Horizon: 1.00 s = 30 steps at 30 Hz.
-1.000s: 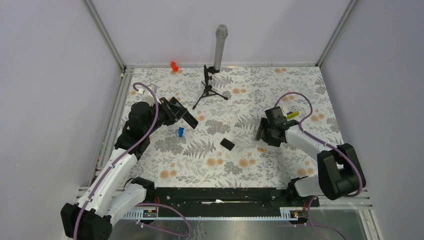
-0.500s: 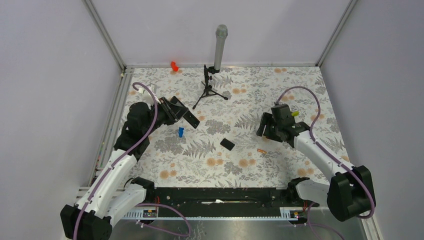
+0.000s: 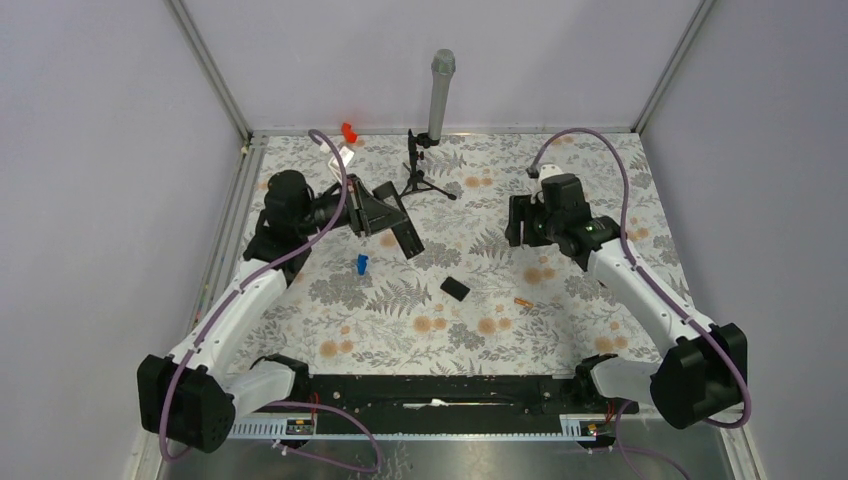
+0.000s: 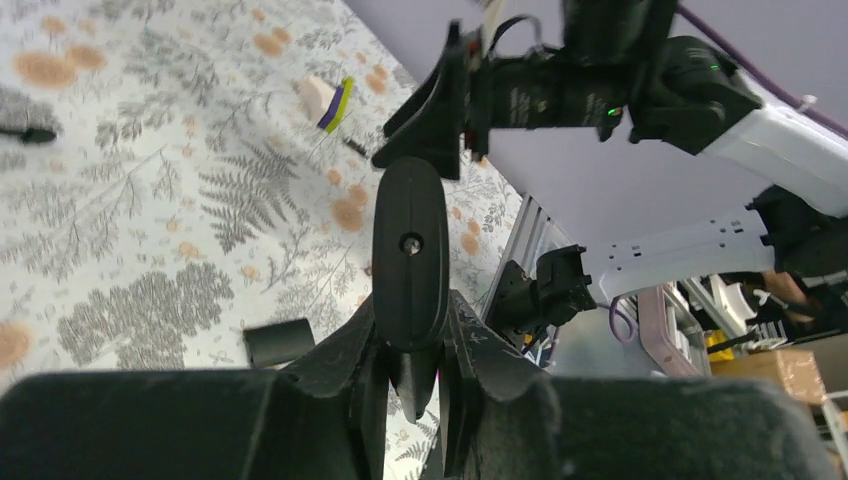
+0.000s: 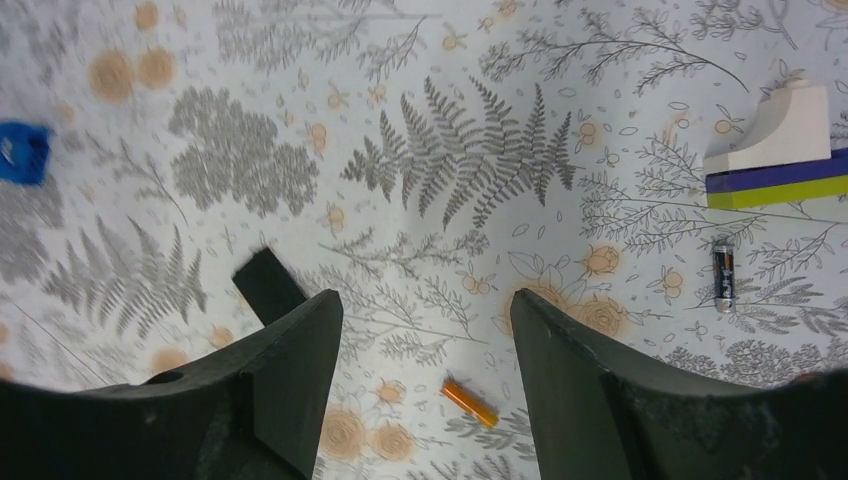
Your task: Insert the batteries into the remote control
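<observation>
Remote control (image 4: 410, 200) tight in left tool (image 4: 412, 345)

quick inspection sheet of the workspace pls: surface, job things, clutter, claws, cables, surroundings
surface: fern-print cloth, flat, no spills seen
job's things: remote control gripped around the middle by the left claw; one orange battery lying loose on the cloth
clutter: black cover plate, blue piece, yellow-green stick, small dark cylinder, microphone on tripod, red object
grippers: left claw shut on the remote control; right claw open, empty, above the cloth
cables: purple cables, one looping over each arm
surroundings: pale walls, metal frame posts
</observation>
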Each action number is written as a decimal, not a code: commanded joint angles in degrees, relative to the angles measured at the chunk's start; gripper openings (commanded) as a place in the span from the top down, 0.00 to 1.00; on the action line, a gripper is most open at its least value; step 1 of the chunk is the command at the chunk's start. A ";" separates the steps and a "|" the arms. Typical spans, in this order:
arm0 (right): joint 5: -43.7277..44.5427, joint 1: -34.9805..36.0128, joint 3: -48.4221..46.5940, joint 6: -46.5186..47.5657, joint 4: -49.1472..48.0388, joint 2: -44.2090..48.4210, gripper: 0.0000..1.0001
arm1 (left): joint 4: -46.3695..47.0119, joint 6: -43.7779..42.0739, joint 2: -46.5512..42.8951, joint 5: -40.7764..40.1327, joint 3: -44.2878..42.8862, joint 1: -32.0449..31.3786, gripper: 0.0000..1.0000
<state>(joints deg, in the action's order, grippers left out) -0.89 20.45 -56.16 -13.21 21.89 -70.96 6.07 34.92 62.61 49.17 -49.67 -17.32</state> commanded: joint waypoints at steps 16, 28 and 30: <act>-5.97 6.58 9.09 46.32 13.42 -4.00 0.28 | 12.07 8.74 6.21 2.03 -8.97 7.04 1.00; -4.33 8.25 10.54 44.61 6.92 -10.31 0.41 | 8.97 4.60 3.78 -2.12 -7.54 7.04 1.00; -3.34 8.89 11.29 45.13 7.34 -10.59 0.41 | 9.84 4.46 3.15 -2.48 -6.36 7.08 1.00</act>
<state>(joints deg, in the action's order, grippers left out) -5.67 27.83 -45.21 31.20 30.28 -80.90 12.56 41.34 68.71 48.49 -57.39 -10.55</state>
